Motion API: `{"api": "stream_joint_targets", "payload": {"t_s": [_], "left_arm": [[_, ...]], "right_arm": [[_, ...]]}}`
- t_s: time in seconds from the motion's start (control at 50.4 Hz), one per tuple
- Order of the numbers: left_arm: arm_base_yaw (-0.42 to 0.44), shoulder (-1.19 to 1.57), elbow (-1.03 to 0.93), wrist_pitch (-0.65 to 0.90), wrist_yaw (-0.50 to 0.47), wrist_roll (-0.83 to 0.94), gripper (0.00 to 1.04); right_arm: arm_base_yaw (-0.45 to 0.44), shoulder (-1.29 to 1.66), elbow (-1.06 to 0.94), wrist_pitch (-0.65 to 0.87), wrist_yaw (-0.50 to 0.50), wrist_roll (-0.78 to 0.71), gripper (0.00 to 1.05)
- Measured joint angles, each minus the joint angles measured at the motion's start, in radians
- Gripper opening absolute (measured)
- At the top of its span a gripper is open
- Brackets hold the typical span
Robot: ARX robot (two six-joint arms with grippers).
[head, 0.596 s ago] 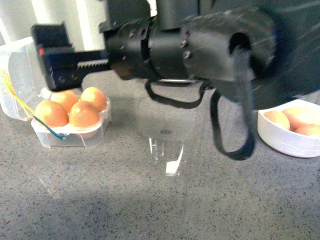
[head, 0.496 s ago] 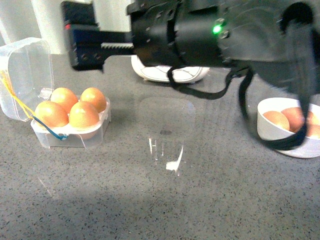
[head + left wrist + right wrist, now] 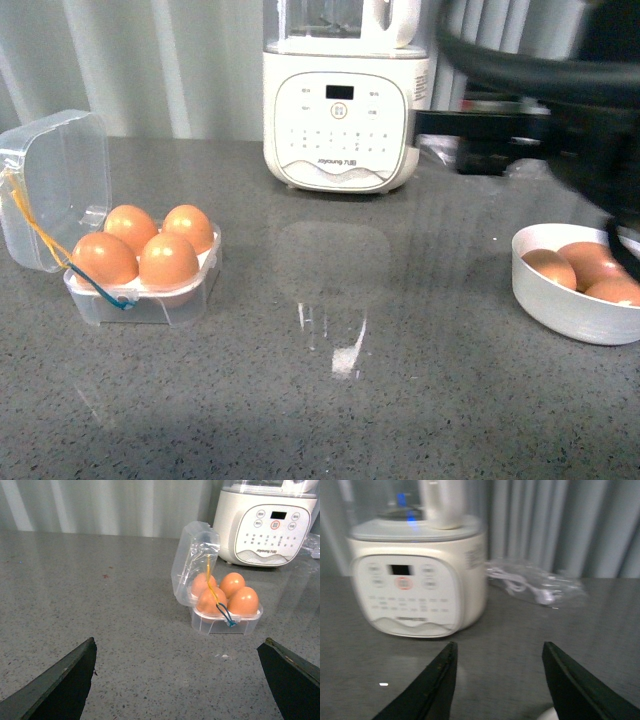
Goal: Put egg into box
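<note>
The box [image 3: 140, 295] is a clear plastic case at the left of the counter, its hinged lid [image 3: 55, 180] standing open with a yellow band across it. Several orange-brown eggs fill its cells, one at the front being egg [image 3: 168, 262]. The left wrist view shows the same box [image 3: 225, 622] ahead of my left gripper [image 3: 177, 680], which is open and empty, well short of it. My right gripper [image 3: 498, 647] is open and empty, facing a white appliance. Only the dark right arm [image 3: 560, 110] shows in the front view, upper right.
A white bowl [image 3: 560, 305] at the right holds three more brown eggs. A white kitchen appliance [image 3: 340, 110] stands at the back centre, and beside it lies a clear bag with a cable [image 3: 535, 587]. Grey stone counter [image 3: 330, 400] spreads between box and bowl.
My right arm has swung away from in front of the camera, up and to the right, uncovering the appliance. The box and its eggs have not moved.
</note>
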State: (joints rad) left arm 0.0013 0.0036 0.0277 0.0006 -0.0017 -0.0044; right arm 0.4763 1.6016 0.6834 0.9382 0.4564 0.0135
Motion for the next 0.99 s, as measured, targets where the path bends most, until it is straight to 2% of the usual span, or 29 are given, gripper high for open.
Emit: {"api": "stream_joint_targets", "payload": {"t_s": [0.099, 0.238, 0.516, 0.794, 0.913, 0.993], "left_arm": [[0.000, 0.000, 0.000, 0.000, 0.002, 0.000, 0.98], [0.000, 0.000, 0.000, 0.000, 0.000, 0.000, 0.98], [0.000, 0.000, 0.000, 0.000, 0.001, 0.000, 0.98], [0.000, 0.000, 0.000, 0.000, 0.001, 0.000, 0.98], [0.000, 0.000, 0.000, 0.000, 0.001, 0.000, 0.98], [0.000, 0.000, 0.000, 0.000, 0.001, 0.000, 0.98]], "right_arm": [[-0.091, -0.121, -0.167, 0.033, -0.054, -0.004, 0.29], [-0.148, -0.239, -0.320, 0.041, -0.151, -0.011, 0.03], [-0.257, -0.430, -0.477, 0.013, -0.242, -0.014, 0.03], [-0.330, -0.607, -0.572, -0.072, -0.313, -0.014, 0.03], [-0.352, -0.623, -0.619, -0.029, -0.334, -0.014, 0.03], [-0.370, -0.685, -0.646, -0.085, -0.356, -0.014, 0.03]]}}
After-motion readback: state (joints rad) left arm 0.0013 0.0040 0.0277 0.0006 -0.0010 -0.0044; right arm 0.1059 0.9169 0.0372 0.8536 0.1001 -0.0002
